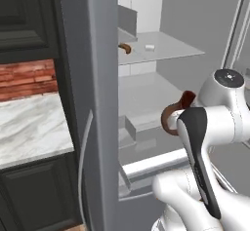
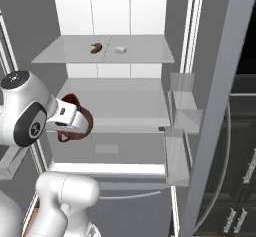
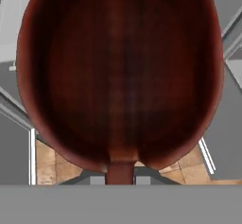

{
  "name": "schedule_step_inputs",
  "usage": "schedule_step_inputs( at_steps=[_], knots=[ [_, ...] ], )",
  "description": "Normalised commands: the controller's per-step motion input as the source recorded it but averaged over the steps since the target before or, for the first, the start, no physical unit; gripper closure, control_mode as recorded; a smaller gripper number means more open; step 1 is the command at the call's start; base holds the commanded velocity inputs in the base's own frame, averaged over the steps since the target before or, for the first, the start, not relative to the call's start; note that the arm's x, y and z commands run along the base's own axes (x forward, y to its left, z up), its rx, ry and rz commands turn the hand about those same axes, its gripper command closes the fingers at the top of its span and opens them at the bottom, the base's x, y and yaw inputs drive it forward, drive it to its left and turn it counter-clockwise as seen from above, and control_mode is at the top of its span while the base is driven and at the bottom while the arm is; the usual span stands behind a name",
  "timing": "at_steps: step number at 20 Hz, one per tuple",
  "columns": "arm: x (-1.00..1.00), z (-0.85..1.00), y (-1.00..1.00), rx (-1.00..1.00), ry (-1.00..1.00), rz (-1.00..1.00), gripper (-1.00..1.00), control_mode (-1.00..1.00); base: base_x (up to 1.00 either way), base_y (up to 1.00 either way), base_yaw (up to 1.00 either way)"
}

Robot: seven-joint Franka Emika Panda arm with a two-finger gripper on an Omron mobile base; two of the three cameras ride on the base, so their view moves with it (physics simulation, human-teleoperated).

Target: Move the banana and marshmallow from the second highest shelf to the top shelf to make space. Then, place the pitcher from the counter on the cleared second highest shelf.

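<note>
The counter (image 1: 29, 123), white marble with grey veins under red brick, lies well off to the left of the end effector, beyond the grey wall of the shelf stack. Above and beyond the end effector sits the top shelf (image 2: 145, 56), a thin pale grey plate; the second highest shelf (image 2: 125, 103) spreads just beyond and slightly above the end effector, bare where it shows.

The pitcher (image 3: 120, 76) is reddish-brown and clay-like, with a round belly. In the hand view it sits directly ahead of the end effector and very close, its belly widest across the frame and a narrow stem-like part running down to the bottom edge; which end is the mouth cannot be made out there. In both base views most of it is hidden behind the white wrist: a curved brown loop and rim show (image 1: 172, 115) (image 2: 75, 123), in front of the shelves.

The end effector is holding the pitcher by its curved handle.

The banana (image 2: 96, 48), small, curved and brownish-orange, lies on the top shelf, long axis roughly across it. The marshmallow (image 2: 120, 50), a tiny white block, sits just beside it.
</note>
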Motion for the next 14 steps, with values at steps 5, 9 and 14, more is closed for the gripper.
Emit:
schedule_step_inputs(
  at_steps=[5,9,14],
  knots=[
    [0.0,0.0,0.0,0.0,0.0,0.0,1.0,1.0,0.54,-0.17,0.24],
    [0.0,0.0,0.0,0.0,0.0,0.0,1.0,1.0,0.52,-0.34,0.24],
    [0.2,-0.36,-0.09,0.01,0.0,0.07,1.0,-1.0,0.16,-0.12,0.09]
  ],
)
